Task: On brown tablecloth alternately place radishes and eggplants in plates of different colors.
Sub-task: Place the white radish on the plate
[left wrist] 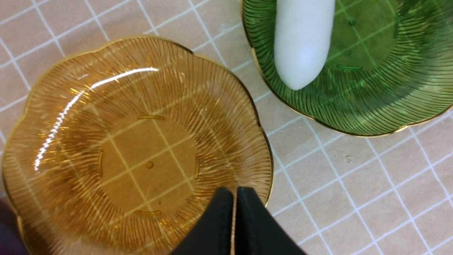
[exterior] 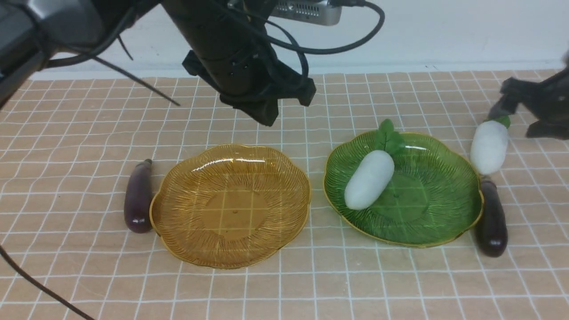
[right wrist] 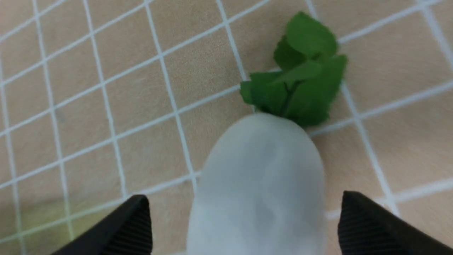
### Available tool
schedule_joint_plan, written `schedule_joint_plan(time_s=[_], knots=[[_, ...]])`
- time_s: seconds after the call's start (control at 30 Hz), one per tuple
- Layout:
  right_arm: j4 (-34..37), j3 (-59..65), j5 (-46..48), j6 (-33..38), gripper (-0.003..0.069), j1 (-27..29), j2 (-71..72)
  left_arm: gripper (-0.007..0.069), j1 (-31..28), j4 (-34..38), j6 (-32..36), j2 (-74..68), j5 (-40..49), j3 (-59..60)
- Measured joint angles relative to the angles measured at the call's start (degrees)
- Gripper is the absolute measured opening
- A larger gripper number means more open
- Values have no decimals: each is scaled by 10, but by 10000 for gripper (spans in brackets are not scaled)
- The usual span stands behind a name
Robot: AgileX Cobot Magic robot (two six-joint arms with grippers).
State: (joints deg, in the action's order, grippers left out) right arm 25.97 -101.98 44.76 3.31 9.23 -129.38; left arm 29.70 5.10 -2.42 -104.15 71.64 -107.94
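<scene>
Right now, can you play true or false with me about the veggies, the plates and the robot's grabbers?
The amber plate is empty. True.
The green plate holds an eggplant. False: it holds a radish; the left eggplant and right eggplant lie on the brown tablecloth.
The left gripper is shut. True.
The right gripper is squeezing the second radish. False: it is open, one finger on each side of that radish.
</scene>
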Motion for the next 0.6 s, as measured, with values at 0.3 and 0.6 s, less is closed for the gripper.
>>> schedule_joint_plan(time_s=[0.3, 0.6], knots=[[-46, -60, 45, -2, 524, -17, -50, -3, 0, -29, 0, 0, 0, 0], [-33, -156, 244, -2, 525, -17, 78, -3, 0, -47, -2, 50, 0, 3]])
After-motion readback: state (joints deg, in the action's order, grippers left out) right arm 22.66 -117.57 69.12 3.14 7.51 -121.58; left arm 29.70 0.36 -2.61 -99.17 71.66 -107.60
